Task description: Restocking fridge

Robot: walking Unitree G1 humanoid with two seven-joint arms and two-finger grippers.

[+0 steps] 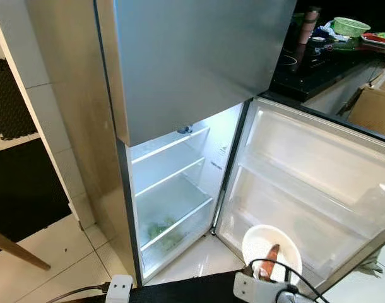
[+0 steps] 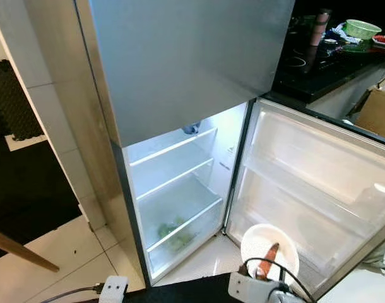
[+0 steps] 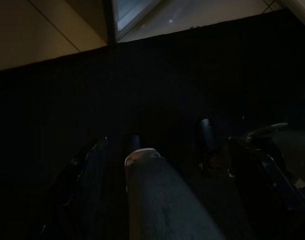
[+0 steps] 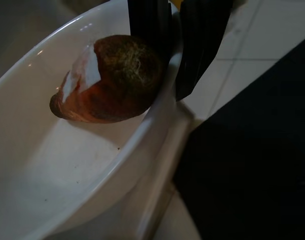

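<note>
The fridge [image 1: 173, 189] stands before me with its lower door [image 1: 306, 183] swung open to the right and its upper door [image 1: 192, 57] closed. The lit shelves look bare but for a small dark bluish item on the top one, with green vegetables [image 1: 162, 232] in the bottom drawer. Low in front of the open door is a white bowl [image 1: 250, 243] holding a reddish-brown sweet potato [image 1: 270, 260]. My right gripper [image 4: 173, 60] is shut on the bowl's rim [image 4: 67, 170], one finger inside by the sweet potato [image 4: 107, 80], one outside. In the dark left wrist view, my left gripper [image 3: 170, 150] hangs low and open over a black mat.
A black mat [image 1: 180, 293] lies on the pale tiles at my feet. A dark counter [image 1: 331, 63] at the right holds a green bowl [image 1: 349, 26] and clutter, with a cardboard box [image 1: 372, 107] below. A tiled wall [image 1: 53, 126] flanks the fridge on the left.
</note>
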